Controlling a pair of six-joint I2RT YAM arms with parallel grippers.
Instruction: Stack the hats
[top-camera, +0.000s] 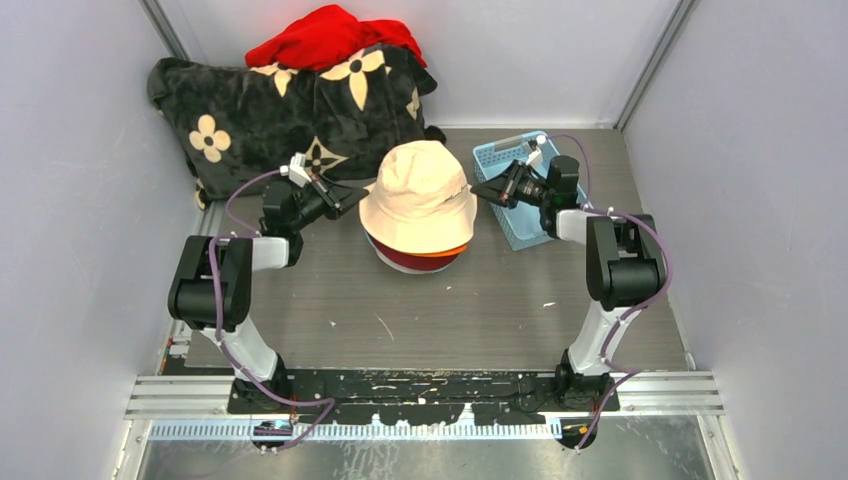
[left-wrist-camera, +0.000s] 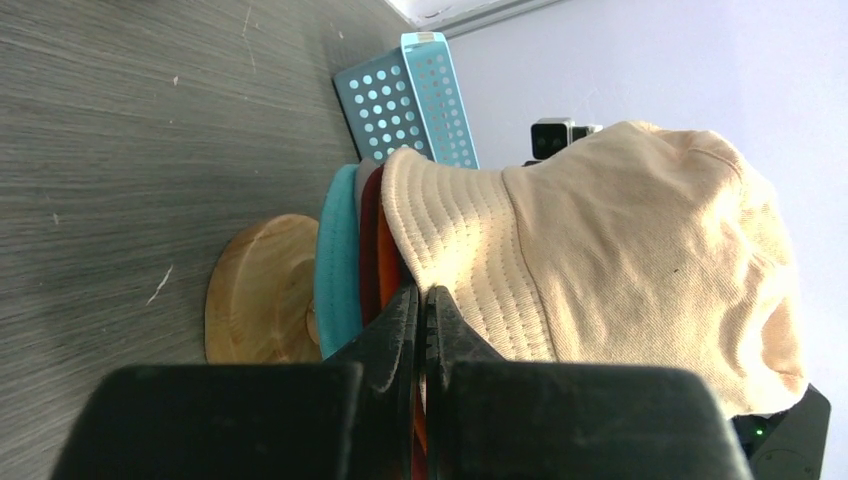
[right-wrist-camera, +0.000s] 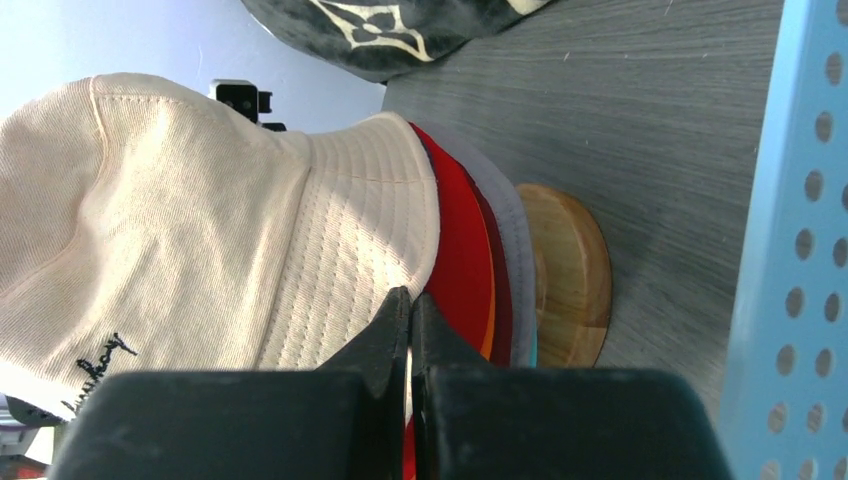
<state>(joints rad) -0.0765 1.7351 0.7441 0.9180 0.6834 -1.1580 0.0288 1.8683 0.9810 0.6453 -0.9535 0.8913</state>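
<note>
Jaws of the left gripper (top-camera: 358, 197) and right gripper (top-camera: 478, 190) sit pressed nearly together at the stitched brim of the cream cloth bucket hat (top-camera: 420, 195), at its 9 and 3 o'clock. Whether cloth is pinched cannot be told. The hat tops a stack of red, orange, maroon, grey and teal hats (right-wrist-camera: 470, 270) on a round wooden stand (left-wrist-camera: 258, 292).

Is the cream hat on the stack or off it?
On it. The cream hat sits on top; the other hats show their brims under it.

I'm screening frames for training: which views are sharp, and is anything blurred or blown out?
Top external: sharp, evenly lit, cream hat bright, not blown out. Left wrist: left gripper dark and soft, hat weave crisp. Right wrist: right gripper likewise.
</note>
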